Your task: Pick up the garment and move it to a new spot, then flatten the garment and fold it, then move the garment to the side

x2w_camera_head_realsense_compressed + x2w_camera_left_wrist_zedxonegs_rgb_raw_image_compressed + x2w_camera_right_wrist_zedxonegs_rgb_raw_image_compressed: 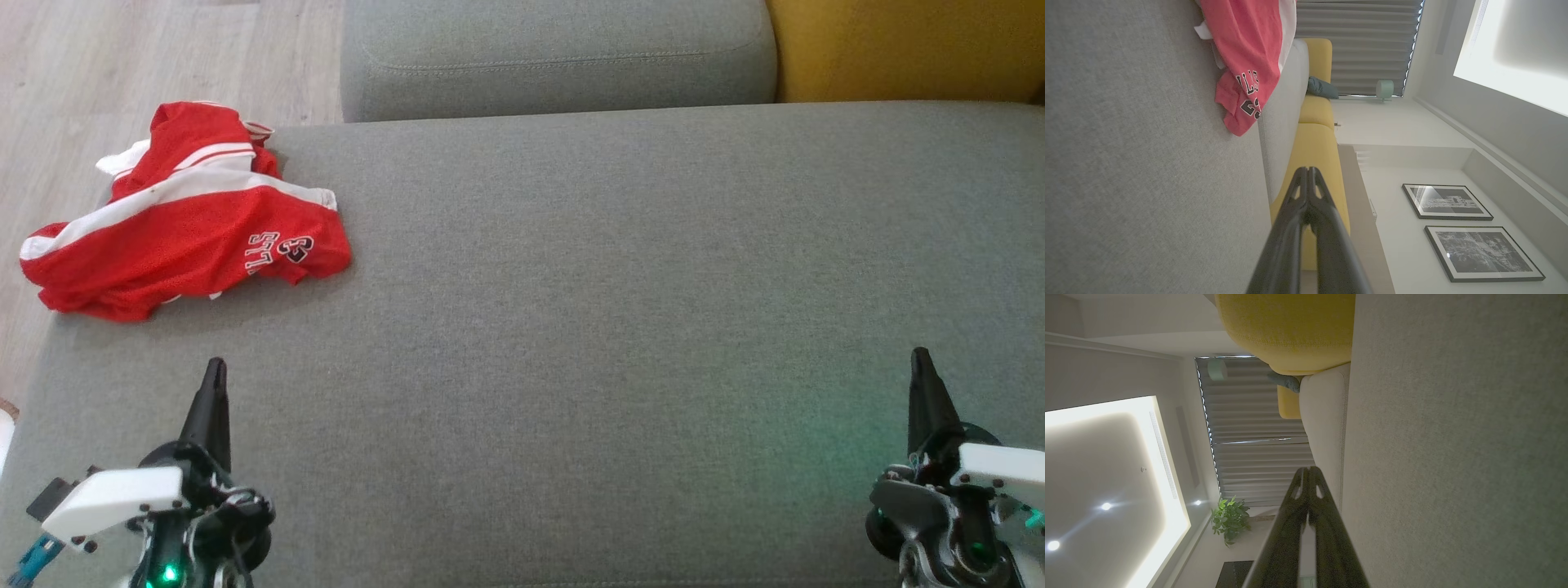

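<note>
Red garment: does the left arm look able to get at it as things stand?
Probably yes. The red garment lies crumpled at the left corner of the gray cushion, just ahead of the left claw, with bare fabric between them. The claw is shut, so it must open first.

Left gripper low left, right gripper low right, jaws closed, empty.

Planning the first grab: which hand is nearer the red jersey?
Left. The left hand is just short of the red jersey, shut; the right hand is far off across the grey cushion, also shut.
</note>
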